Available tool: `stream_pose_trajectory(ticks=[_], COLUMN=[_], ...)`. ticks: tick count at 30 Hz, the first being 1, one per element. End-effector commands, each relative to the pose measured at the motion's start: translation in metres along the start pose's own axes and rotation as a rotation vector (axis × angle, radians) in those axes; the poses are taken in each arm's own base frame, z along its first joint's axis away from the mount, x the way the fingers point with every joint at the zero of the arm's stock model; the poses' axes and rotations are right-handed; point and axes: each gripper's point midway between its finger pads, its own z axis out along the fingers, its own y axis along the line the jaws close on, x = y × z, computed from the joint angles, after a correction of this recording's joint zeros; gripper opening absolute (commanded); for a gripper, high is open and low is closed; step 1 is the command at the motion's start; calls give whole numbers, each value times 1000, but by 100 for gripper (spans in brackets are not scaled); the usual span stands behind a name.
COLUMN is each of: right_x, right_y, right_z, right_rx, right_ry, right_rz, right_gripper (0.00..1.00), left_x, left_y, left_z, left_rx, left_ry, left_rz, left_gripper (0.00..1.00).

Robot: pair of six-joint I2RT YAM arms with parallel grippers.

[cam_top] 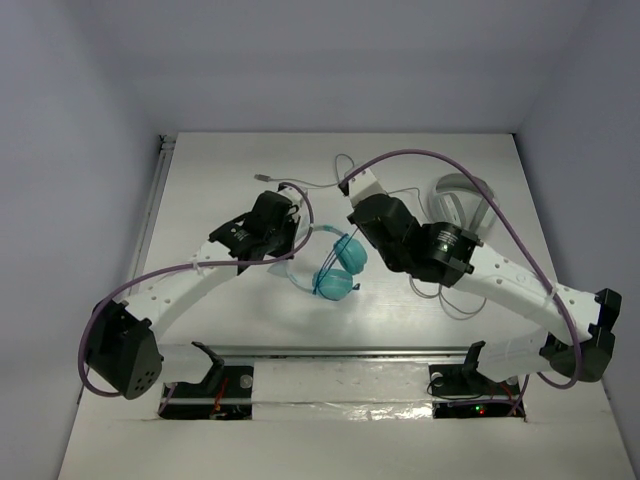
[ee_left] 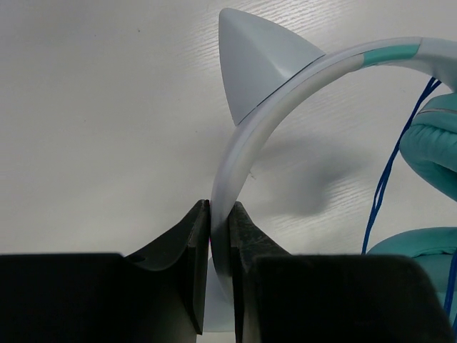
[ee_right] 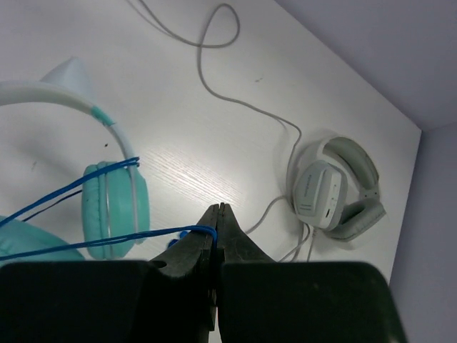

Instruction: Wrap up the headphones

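Observation:
The headphones (cam_top: pixel 340 268) have teal ear cups (ee_right: pixel 114 207), a white headband (ee_left: pixel 285 78) with a pointed cat ear, and a thin blue cable (ee_right: pixel 107 241). They are held up above the middle of the table. My left gripper (ee_left: pixel 219 214) is shut on the headband, just left of the cups in the top view (cam_top: pixel 285 250). My right gripper (ee_right: pixel 220 214) is shut on the blue cable, which runs taut from the jaws to the ear cup and crosses it in several strands. In the top view it (cam_top: pixel 362 232) is just above and right of the cups.
Grey-white headphones (ee_right: pixel 332 189) lie at the back right (cam_top: pixel 455 200). Their pale cable (ee_right: pixel 214 86) loops across the far table toward a plug (cam_top: pixel 262 177). A purple-grey hose arches over each arm. Enclosure walls stand close on three sides.

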Motion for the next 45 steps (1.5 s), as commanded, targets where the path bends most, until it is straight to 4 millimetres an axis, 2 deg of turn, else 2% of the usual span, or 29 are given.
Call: stream_pose_trajectory(ticks=[1,5,9,11,16,20,21,23,25,29,33,34,36,37,38,41,45], right_x=[-26,-27,-17,-5,12,21,24,22,18,7,-2,-12,-9,-20,-13,-17,-4], right_y=[-24,-26,-23,-20,-37,-29,-19,-16,-5,-3,4,13,17,25,34,40,51], right_z=[-2,2,23,33,53,63,63,64,62,55,50,43,43,35,37,37,51], right_rx=[108,138,146,152,200,140,83,38,-83,-202,-343,-415,-464,-539,-569,-621,-625], right_ry=[-81,-67,-48,-32,-20,-23,-25,-45,-79,-159,-249,-293,-325,-374,-370,-422,-397], right_rz=[42,11,29,35,151,269,287,357,409,525,624,641,666,680,684,711,715], right_gripper=[0,0,0,0,0,2,3,3,4,8,16,17,22,25,26,34,35], left_x=[-27,-26,-32,-36,-46,-59,-62,-69,-76,-96,-112,-117,-126,-132,-138,-150,-166], left_y=[-12,-27,-47,-53,-57,-65,-70,-72,-70,-70,-76,-78,-84,-86,-88,-93,-89], left_z=[-19,-20,-34,-40,-54,-69,-76,-82,-88,-106,-121,-125,-134,-139,-144,-154,-161], left_rx=[69,160,284,317,366,437,471,493,490,521,587,599,629,640,652,687,673], left_ry=[-69,-70,-109,-126,-164,-214,-230,-254,-280,-349,-385,-400,-423,-445,-459,-489,-526], left_rz=[62,83,93,98,91,81,81,80,65,64,55,51,37,31,25,-5,-44], left_gripper=[0,0,0,0,0,0,0,0,0,0,0,0,0,0,0,0,0])
